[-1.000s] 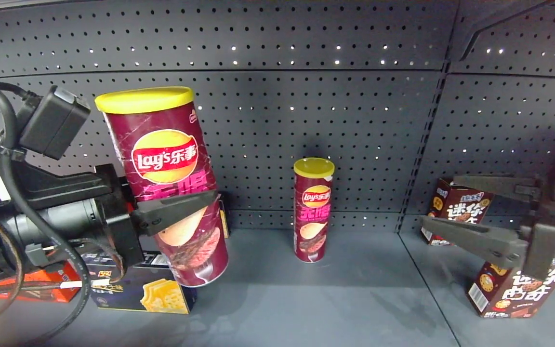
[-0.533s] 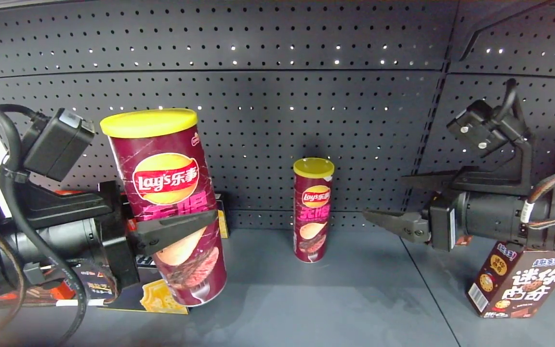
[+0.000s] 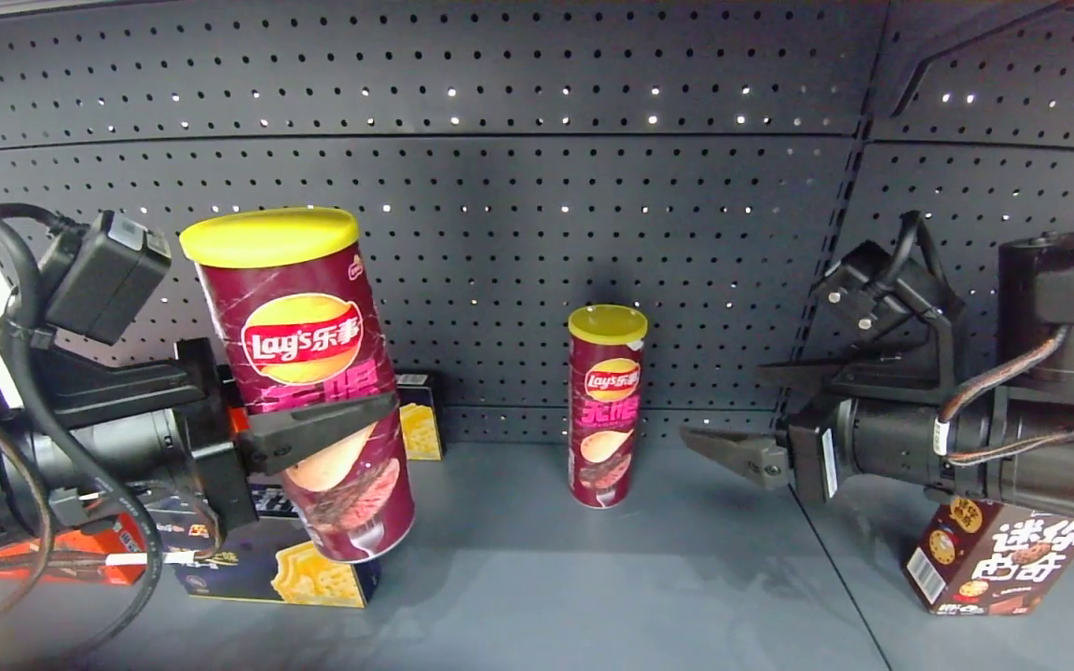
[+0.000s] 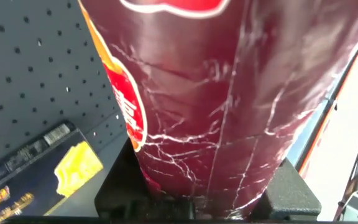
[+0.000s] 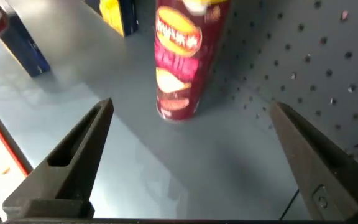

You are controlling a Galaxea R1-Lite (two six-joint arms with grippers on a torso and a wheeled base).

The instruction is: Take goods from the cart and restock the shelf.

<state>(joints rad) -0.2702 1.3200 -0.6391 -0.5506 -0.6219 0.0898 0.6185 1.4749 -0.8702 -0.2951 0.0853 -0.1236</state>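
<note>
Holding a chips can (image 3: 299, 373) in the left gripper (image 3: 343, 424), jaws clamped across its lower half, left-centre of the head frame. The can leans, yellow lid toward upper left, base in front of the flat-lying cracker box (image 3: 299, 570); can't tell if the base touches box or shelf (image 3: 649, 578). The right gripper (image 3: 725, 403) sits centre-right, jaws spread wide with nothing between them, aimed at the second chips can (image 3: 605, 410) and clear of it. In the right wrist view that can sits farther off, between the two fingers.

Delta vs 0.5 s ago: the held can has gone left and up in frame and leans more, so the upright yellow box (image 3: 418, 415) behind it is now uncovered. The right gripper has moved slightly left and lower; 1 s ago it was at the right edge. The second chips can and the cookie box (image 3: 998, 559) at lower right are unmoved.

Both cans are maroon tubes with a yellow lid, a red-yellow logo oval and a chip picture below. The second stands upright mid-frame on the shelf, near the pegboard (image 3: 537, 233).
</note>
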